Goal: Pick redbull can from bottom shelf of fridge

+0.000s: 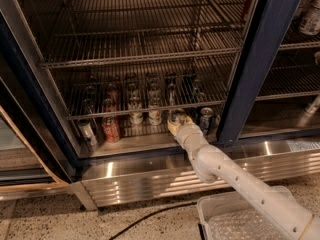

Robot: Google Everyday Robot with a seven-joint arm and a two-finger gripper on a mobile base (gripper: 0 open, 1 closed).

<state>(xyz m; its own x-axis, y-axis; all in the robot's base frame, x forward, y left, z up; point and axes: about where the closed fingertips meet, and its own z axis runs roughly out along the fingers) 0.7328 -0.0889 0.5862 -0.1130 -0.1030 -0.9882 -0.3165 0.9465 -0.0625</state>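
Observation:
The fridge stands open, and my arm reaches into it from the lower right. My gripper is at the front of the bottom shelf, right of centre. The redbull can shows only its shiny silver top just above the gripper, which hides its body. I cannot see whether the gripper holds the can. A darker blue can stands a little to the right, and a red can stands to the left.
Two pale cans stand left of the gripper, with several more behind them. A silver can leans at the far left. A chrome wire rack hangs low over the cans. The navy door post is close on the right. A white bin sits on the floor.

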